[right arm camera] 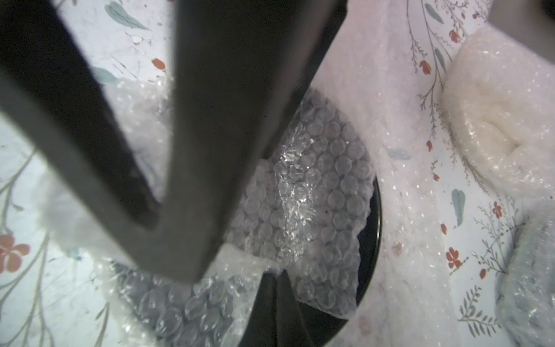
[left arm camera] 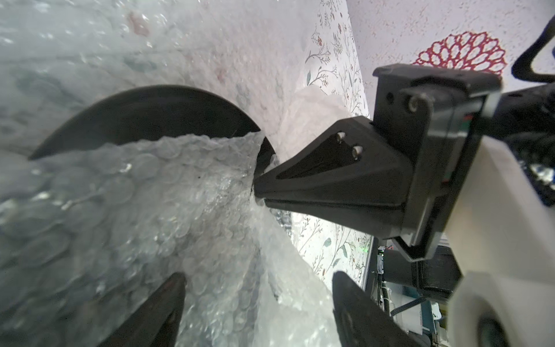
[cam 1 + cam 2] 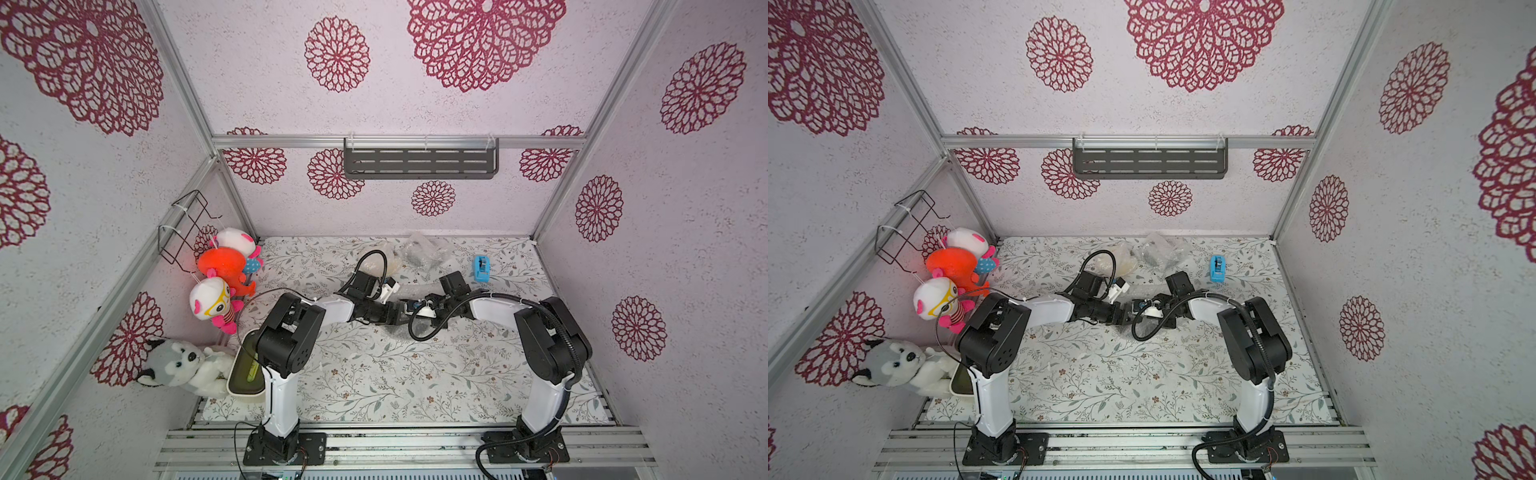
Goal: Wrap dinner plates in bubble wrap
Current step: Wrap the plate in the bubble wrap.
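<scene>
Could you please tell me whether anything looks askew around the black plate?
Yes: the bubble wrap covers the black plate only partly, leaving a crescent of its rim bare, while the right gripper pinches the bunched sheet.

The left arm [image 3: 282, 399] and right arm [image 3: 544, 399] are white shells with black joints on black base plates [image 3: 316, 446] at the tabletop's [image 3: 374, 395] front edge. Two silver screws [image 2: 348, 144] stud the black right tool [image 2: 257, 192].

Black plate [image 2: 144, 117] is mostly buried under bubble wrap [image 2: 135, 210]. In both top views the arms [image 3: 374, 311] block most of it
</scene>
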Available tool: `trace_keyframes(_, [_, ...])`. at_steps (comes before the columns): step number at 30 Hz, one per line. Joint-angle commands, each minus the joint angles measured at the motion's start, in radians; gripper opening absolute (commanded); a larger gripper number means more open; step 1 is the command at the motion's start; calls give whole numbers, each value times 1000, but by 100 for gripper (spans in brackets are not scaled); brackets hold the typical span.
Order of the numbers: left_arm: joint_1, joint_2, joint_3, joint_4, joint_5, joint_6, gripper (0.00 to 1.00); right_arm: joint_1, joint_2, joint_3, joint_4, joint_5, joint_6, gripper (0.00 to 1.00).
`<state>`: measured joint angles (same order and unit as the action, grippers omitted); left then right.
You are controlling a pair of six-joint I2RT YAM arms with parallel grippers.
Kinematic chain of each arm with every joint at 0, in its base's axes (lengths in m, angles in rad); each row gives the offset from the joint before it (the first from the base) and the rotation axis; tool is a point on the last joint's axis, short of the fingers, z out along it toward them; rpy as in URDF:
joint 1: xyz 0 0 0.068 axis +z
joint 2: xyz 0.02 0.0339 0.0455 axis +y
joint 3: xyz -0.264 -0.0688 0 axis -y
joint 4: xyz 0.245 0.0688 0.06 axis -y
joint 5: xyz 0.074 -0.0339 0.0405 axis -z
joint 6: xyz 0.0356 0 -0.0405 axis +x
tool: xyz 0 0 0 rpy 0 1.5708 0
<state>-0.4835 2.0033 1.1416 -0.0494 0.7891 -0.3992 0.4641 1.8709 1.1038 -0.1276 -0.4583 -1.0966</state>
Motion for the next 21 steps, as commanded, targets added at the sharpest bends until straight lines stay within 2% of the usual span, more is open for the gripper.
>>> trace_keyframes(1, [-70,-9,35,-27,68,129,80,15,32,34,-37,18,33,0])
trace_keyframes(3, [-80,7,73,-118,33,187,79,15,36,47,-48,14,35,0])
trace_keyframes(7, [-83,31,103,-156,55,203,79,15,47,68,-70,14,37,0])
trace_keyframes(11, [-113,67,171,-281,-70,258,78,16,44,70,-66,8,57,0])
trace_keyframes(12, [-110,76,184,-291,-56,252,75,16,43,73,-70,7,59,0])
trace_keyframes(14, [-88,48,147,-189,29,182,74,16,44,76,-80,17,57,0])
trace_keyframes(16, [-70,-18,69,-20,85,84,79,16,48,79,-92,24,51,0])
trace_keyframes(18, [-93,-86,44,-23,25,104,84,17,46,76,-93,27,50,0])
trace_keyframes(21, [-130,-52,102,-192,-125,192,84,17,47,75,-92,24,52,0])
